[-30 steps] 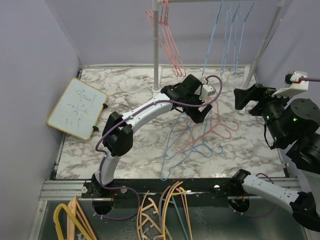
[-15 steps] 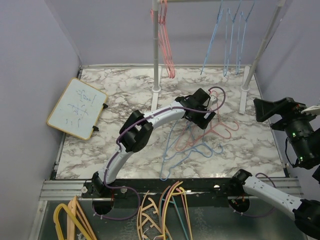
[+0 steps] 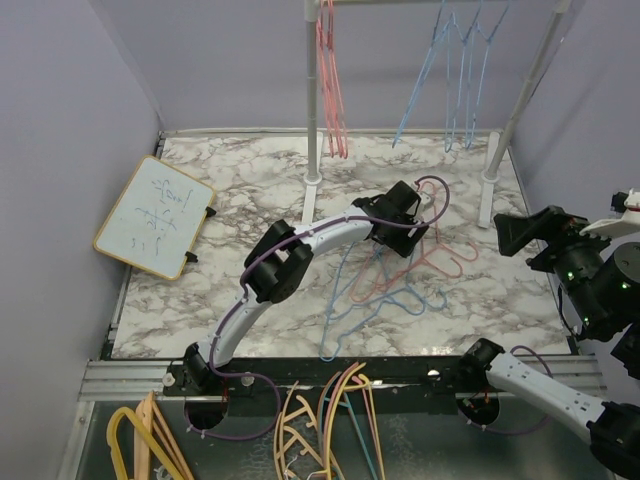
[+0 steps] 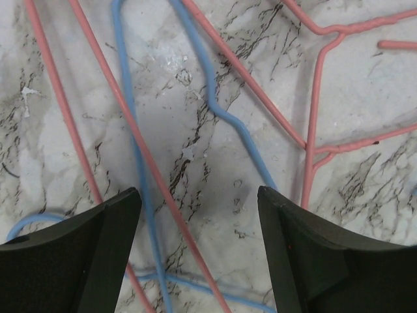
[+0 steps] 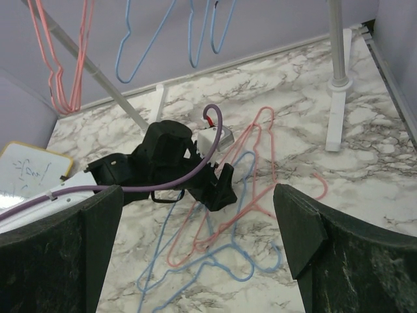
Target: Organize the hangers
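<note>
Two dark fingers of the left gripper stand apart with nothing clamped between them, pointing down close over the marble table. In the gap between the fingers a pink wire and a blue wire run side by side across the marble, and a second blue wire bends past the inner edge of the other finger; whether either finger touches a wire cannot be told. These wires belong to a loose pile of hangers, pink and blue tangled over one another, lying flat on the right half of the table between its middle and its near edge. The left arm reaches from the near edge in a long arc to the far side of that pile. The right gripper hangs raised by the right edge of the table, its fingers spread wide and empty, turned toward the pile. Along the far edge stands a rack on two white posts: several pink hangers hang bunched beside the left post, and several blue hangers hang further right, well apart from the pink. A whiteboard with a wooden frame lies askew at the left edge. Below the near edge, thicker yellow and orange hangers lie in heaps
</note>
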You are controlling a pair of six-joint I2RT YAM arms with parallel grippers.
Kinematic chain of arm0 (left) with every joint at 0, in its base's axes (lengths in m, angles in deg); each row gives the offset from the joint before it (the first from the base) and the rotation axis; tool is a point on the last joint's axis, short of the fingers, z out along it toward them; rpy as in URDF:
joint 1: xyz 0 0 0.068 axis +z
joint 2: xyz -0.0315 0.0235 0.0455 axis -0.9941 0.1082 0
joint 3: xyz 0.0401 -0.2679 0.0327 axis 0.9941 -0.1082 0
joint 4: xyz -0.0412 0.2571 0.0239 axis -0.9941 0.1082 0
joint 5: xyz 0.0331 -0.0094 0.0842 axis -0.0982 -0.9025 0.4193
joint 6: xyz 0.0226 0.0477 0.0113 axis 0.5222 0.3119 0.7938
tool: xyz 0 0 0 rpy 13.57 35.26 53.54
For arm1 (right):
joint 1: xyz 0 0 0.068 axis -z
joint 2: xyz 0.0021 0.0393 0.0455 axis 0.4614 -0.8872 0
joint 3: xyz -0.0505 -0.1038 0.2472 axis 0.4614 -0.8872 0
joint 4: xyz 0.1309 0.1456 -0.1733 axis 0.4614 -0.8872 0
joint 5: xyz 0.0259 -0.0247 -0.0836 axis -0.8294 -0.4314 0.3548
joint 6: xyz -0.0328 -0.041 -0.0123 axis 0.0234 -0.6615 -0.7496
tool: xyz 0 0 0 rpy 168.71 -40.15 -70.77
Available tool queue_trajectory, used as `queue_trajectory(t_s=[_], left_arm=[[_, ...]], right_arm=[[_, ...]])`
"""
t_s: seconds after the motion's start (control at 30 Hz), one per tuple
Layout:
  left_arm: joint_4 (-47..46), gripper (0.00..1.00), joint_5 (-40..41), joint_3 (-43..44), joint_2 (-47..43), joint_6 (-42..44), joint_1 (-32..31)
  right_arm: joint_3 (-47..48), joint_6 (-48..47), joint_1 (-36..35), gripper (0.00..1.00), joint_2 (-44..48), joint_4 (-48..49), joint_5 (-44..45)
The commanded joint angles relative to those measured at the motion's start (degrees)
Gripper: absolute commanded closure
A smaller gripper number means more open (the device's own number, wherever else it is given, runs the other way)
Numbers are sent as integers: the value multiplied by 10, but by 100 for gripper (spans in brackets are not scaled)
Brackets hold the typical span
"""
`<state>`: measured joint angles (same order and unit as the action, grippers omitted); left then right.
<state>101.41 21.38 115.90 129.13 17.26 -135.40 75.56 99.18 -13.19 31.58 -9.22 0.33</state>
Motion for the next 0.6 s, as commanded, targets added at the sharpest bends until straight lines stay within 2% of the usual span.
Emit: queue_trajectory(t_s=[0.0,0.07,0.2,0.37,0.5,0.53,0.57], left_arm=[[-3,25,13,7,28,-6,-2],[-2,27,10,8,33,-7,-2],[-2,39,12,9,35,-9,-2],[-3,67,9,2,31,-7,-2],[-2,95,7,-3,29,-7,-2],[-1,100,7,-3,29,-6,-3],[0,100,8,-3,27,-5,-3]], right_arm=[[-21,13,-2,0,19,7,-19],[-31,18,-3,1,28,11,-24],[-63,9,-3,0,62,50,-51],[-59,7,-3,0,70,52,-48],[-53,19,-3,0,71,44,-25],[-56,19,-3,0,76,47,-20],[-60,19,-3,1,82,52,-17]])
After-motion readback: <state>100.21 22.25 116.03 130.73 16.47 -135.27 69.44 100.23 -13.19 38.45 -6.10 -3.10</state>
